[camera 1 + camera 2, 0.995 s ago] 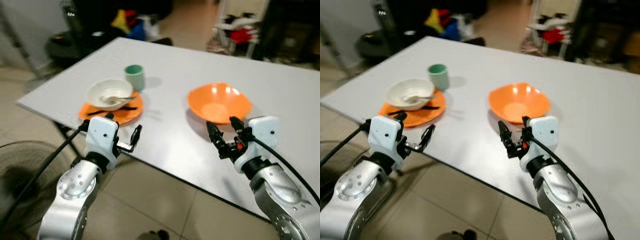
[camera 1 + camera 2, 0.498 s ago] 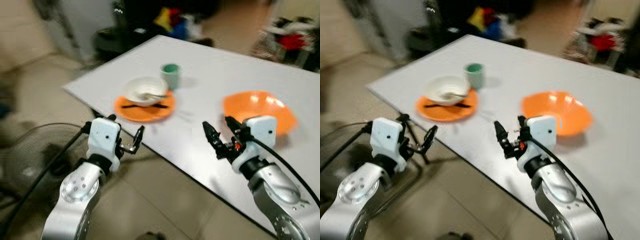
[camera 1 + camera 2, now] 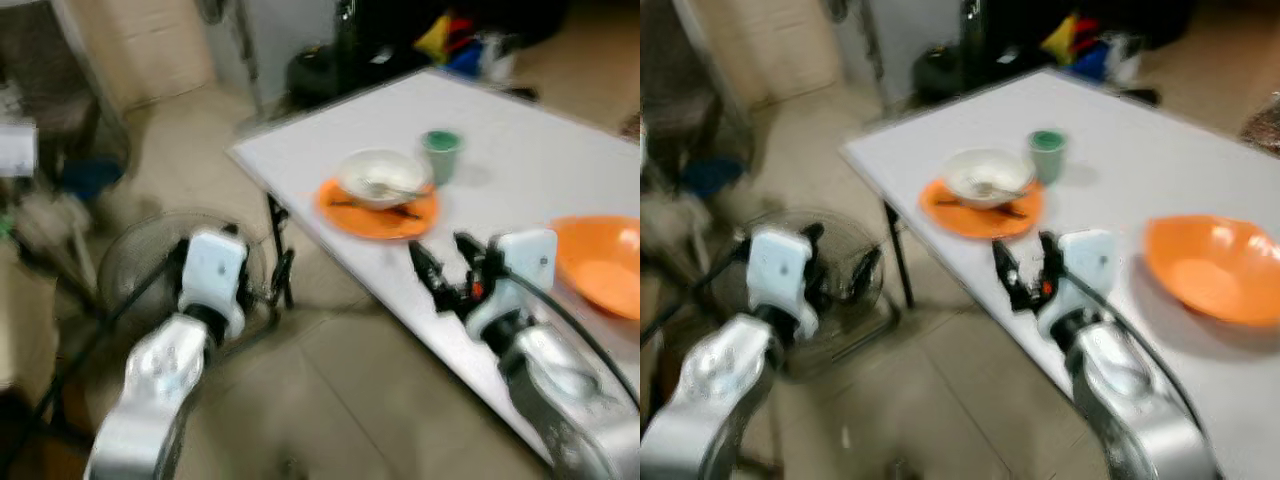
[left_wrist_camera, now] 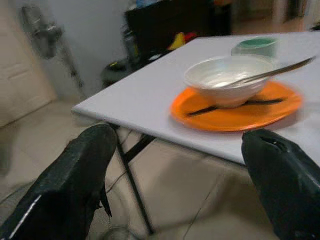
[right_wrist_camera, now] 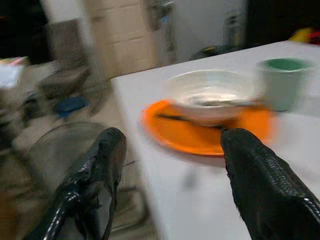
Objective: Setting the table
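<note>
An orange plate [image 3: 378, 214] near the white table's [image 3: 530, 175] left corner carries a white bowl [image 3: 380, 176] with a spoon in it, and a thin black utensil lies across the plate. A green cup [image 3: 441, 155] stands just behind the plate. An orange bowl [image 3: 603, 264] sits farther right on the table. My right gripper [image 3: 447, 262] is open and empty, at the table's near edge in front of the plate. My left gripper [image 4: 180, 145] is open and empty, off the table over the floor, pointing toward the plate.
A round floor fan [image 3: 150, 275] lies on the tiled floor behind my left gripper, beside the table's black legs [image 3: 278, 245]. Dark furniture and coloured clutter [image 3: 455, 40] stand beyond the table. A chair and boxes [image 3: 700, 120] sit at the far left. The picture is blurred.
The whole view has swung left, so the table now sits to the right and the fan and floor come into sight. Both grippers stay open and empty in front of me.
</note>
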{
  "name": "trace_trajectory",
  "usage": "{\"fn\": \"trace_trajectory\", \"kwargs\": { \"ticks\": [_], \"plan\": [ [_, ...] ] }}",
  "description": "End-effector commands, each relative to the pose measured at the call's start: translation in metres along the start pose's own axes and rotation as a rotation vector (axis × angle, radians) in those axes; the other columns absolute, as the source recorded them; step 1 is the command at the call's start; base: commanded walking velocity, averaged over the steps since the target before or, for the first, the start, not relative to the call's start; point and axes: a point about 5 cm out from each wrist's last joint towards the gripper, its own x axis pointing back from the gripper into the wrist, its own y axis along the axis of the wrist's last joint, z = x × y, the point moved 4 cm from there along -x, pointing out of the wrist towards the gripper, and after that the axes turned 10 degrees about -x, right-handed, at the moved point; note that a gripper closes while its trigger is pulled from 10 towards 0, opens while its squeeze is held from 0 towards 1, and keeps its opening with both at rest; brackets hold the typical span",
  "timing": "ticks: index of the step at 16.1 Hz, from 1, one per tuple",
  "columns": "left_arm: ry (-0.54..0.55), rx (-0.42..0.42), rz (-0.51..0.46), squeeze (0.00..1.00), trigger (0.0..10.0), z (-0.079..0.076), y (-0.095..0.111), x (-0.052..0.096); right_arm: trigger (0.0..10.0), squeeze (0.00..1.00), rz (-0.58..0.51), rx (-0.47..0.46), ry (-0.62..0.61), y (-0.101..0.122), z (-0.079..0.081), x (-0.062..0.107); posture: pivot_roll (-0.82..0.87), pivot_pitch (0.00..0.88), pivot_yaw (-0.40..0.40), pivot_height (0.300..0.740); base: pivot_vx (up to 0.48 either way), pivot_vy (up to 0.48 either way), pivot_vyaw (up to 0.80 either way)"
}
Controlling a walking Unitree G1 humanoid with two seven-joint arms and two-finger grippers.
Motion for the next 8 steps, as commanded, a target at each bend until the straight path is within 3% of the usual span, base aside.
{"fn": "trace_trajectory", "kwargs": {
  "ticks": [1,8],
  "plan": [
    [0.011,0.002,0.001,0.0,10.0,0.001,0.0009,0.0006,10.0,0.0,0.001,0.014,-0.011,0.0016,-0.003,0.0009,0.09,0.0,0.086,0.74,0.0,0.0,0.8],
    [0.024,0.006,0.007,0.0,10.0,0.0021,0.0,0.0024,10.0,0.0,0.01,0.02,-0.004,-0.0008,-0.0014,-0.0004,0.1,0.0,0.076,0.74,0.0,0.0,0.8]
  ]
}}
